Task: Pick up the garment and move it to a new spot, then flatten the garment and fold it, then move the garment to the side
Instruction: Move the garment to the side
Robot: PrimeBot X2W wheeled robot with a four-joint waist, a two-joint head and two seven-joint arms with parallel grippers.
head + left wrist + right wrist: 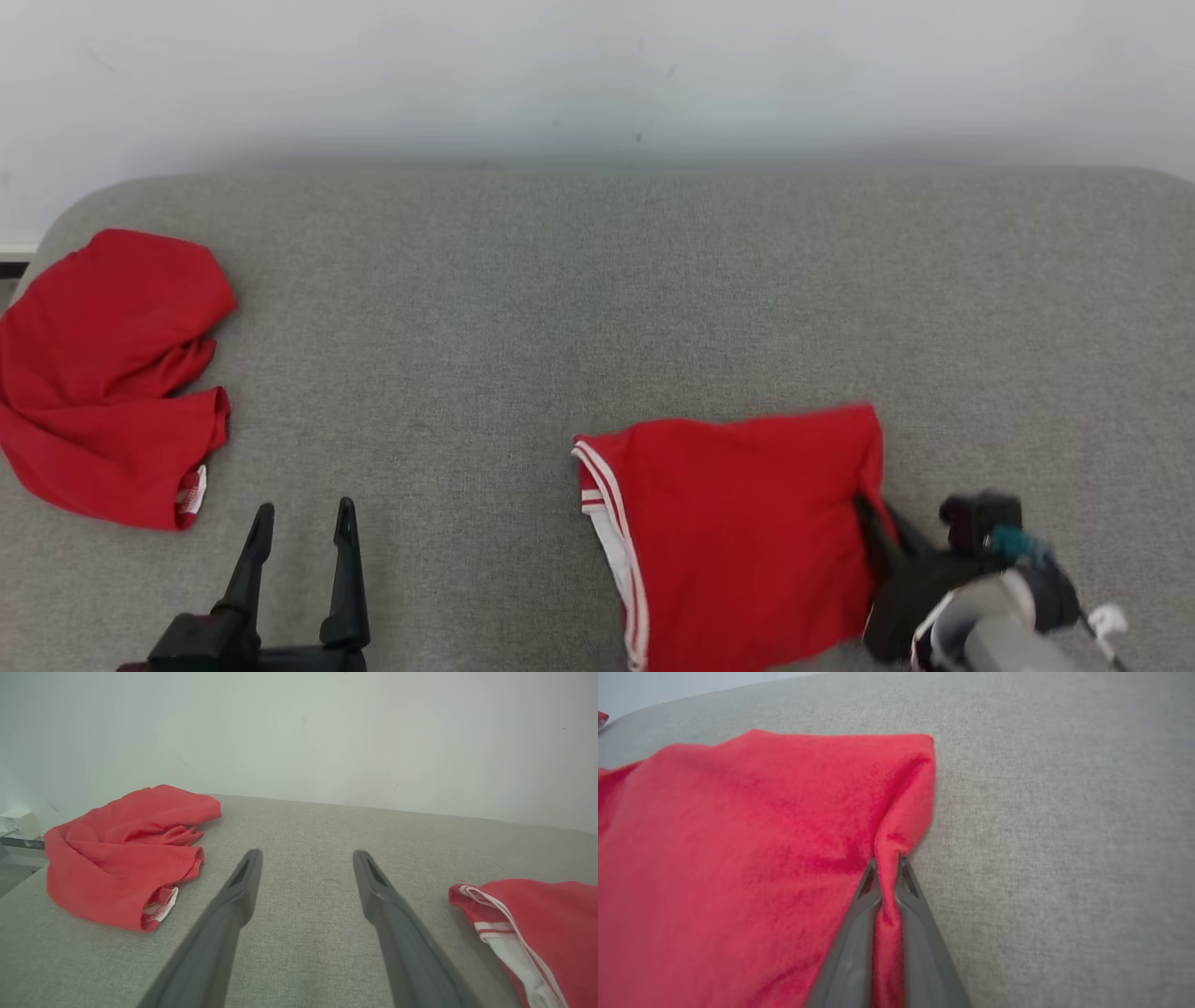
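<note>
The right gripper [887, 861] comes in low from the robot's right, its fingers closed on a raised fold at the right edge of the garment [738, 532]. This one lies on the grey surface [560, 308] near the front. The left gripper [306, 509] points forward, fingers wide apart, empty. I count two red pieces; the crumpled garment [103, 373] lies far left. The held one's white-striped edge faces left; its long axis I cannot tell.

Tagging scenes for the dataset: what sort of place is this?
Likely a bare test room for cloth folding: a grey fabric-covered surface against a plain white wall, a striped red garment and a crumpled red garment lying on it.
</note>
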